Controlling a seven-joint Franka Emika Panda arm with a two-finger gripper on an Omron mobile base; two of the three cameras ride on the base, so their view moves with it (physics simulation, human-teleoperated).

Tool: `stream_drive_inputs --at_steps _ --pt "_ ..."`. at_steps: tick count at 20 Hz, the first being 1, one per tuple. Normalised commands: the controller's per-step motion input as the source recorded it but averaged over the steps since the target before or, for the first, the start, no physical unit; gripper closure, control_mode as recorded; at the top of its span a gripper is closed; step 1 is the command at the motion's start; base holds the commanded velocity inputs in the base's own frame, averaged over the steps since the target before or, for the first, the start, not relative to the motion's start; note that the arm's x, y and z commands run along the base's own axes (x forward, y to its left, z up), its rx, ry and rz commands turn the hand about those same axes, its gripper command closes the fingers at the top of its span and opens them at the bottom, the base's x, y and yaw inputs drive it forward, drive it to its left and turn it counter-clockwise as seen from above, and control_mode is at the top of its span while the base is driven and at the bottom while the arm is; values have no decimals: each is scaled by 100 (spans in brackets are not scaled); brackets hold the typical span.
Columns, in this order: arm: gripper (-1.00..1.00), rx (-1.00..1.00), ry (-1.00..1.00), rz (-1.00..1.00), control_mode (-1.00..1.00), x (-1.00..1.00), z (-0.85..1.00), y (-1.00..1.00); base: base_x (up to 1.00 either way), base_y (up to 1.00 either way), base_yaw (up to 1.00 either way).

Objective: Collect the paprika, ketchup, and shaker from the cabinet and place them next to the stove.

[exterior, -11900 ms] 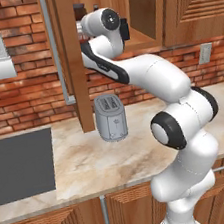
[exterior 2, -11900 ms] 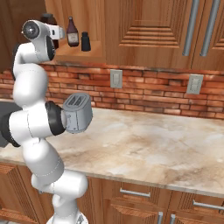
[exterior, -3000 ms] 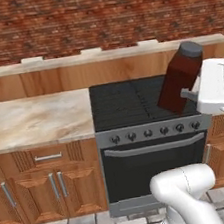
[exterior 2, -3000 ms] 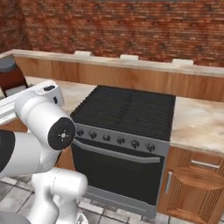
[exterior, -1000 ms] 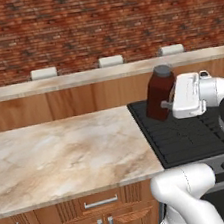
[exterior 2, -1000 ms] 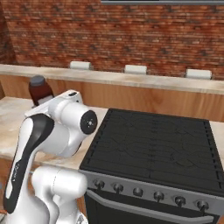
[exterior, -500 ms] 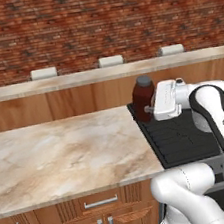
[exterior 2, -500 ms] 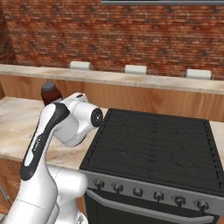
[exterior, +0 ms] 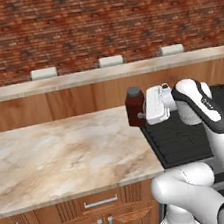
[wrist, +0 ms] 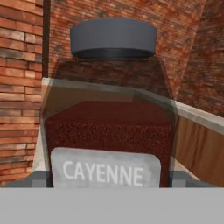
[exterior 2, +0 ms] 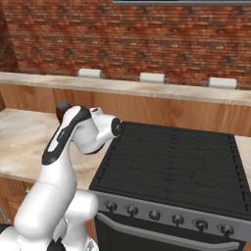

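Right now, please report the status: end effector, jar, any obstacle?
End effector around paprika, jaws closed on it. Jar upright at counter edge beside stove. No obstacle nearby.

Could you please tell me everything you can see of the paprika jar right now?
The paprika jar is a wide, straight-sided jar of clear-looking material, filled most of the way with dark red powder, with a dark grey cap and a pale label that reads CAYENNE. It is held upright above the counter's edge, right beside the stove. The gripper is at its side, gripping the jar.
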Motion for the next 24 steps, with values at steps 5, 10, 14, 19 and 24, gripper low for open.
stream_drive_inputs --at_steps 5,10,14,19,24 --pt "100 -3 2 6 -100 54 -37 0 0 0 0" --pt "100 0 3 5 -100 51 -26 0 0 0 0" --pt "100 0 2 4 -100 52 -26 0 0 0 0" --pt "100 4 0 4 -100 51 -31 0 0 0 0" --pt "100 5 0 3 -100 48 -35 0 0 0 0"
